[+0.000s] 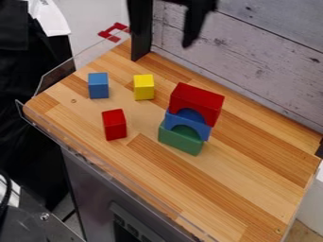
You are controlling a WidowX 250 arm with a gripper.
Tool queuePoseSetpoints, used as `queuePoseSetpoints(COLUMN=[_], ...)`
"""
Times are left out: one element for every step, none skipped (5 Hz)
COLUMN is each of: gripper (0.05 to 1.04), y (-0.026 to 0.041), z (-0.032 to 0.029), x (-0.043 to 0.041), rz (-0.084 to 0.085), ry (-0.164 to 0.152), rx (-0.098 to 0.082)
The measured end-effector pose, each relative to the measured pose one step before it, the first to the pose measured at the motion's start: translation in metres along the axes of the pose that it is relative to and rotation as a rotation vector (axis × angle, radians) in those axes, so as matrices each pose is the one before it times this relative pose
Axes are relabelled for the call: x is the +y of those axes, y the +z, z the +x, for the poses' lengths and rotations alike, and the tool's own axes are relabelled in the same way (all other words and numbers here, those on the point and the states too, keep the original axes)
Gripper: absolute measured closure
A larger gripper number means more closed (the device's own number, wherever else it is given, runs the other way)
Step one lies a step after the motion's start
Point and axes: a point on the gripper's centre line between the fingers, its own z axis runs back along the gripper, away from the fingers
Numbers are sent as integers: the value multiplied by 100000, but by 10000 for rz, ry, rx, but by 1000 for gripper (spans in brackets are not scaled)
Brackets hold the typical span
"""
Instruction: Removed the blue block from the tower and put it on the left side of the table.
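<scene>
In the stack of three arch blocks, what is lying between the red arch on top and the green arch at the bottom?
The blue arch lies between the red arch and the green arch, as the camera view shows.

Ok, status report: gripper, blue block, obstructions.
Gripper up at top edge. Blue cube at left, clear of the tower. Blue arch in the tower, red arch on top, likely in the way of lifting it.

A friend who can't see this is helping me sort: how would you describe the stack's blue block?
On the wooden table, find the stack of three blocks, to the right of the loose ones in the picture. It is the middle block, between a red one and a green one. Unlike the loose blue block, it has an arched cutout.
</scene>
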Motion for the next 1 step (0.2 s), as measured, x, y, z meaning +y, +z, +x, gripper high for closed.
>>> queuePoseSetpoints(gripper=[85], y=[-1109], z=[-434], x=[-786], rz=[0], ry=[305], rx=[171])
